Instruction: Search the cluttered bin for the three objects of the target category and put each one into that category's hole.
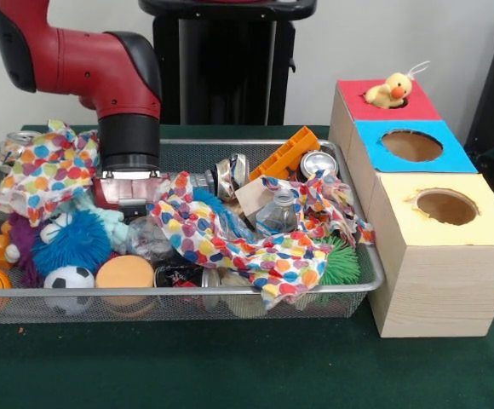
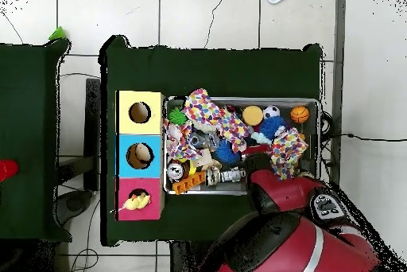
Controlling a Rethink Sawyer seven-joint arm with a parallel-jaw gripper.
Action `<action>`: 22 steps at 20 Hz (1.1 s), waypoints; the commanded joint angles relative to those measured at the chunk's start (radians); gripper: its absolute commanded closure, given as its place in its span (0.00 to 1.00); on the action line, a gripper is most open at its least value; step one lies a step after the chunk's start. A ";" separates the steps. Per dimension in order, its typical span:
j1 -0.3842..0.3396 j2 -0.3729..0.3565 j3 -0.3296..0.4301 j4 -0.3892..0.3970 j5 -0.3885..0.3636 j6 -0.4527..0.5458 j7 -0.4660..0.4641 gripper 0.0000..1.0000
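Cluttered wire bin [image 1: 362, 281] on green table [image 1: 230, 366], red arm's gripper [image 1: 130, 203] lowered among toys, grip state impossible to tell, fuzzy blue ball [image 1: 71, 243] just beside it, polka-dot cloth [image 1: 255, 247] draped across, yellow duck [image 1: 390, 89] sitting in red box's hole [image 1: 398, 100], beside the bin.

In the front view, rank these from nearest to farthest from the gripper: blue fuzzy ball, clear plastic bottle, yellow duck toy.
Gripper is low in the bin's left half.
1. Blue fuzzy ball, just below-left.
2. Clear plastic bottle, mid-bin, right.
3. Yellow duck toy, on the red box's hole.
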 commanded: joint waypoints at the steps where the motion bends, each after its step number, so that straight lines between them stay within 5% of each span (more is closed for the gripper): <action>1: -0.045 0.055 0.060 -0.129 -0.040 0.260 0.110 1.00; 5: -0.056 0.040 0.087 -0.107 -0.048 0.309 0.120 1.00; 8: -0.200 -0.011 0.298 -0.013 -0.137 0.521 0.120 1.00; 10: -0.323 -0.032 0.456 0.077 -0.115 0.665 0.060 1.00; 16: -0.480 -0.042 0.681 0.284 0.108 0.853 0.000 1.00; 22: -0.449 -0.092 0.677 0.374 0.243 0.837 0.081 1.00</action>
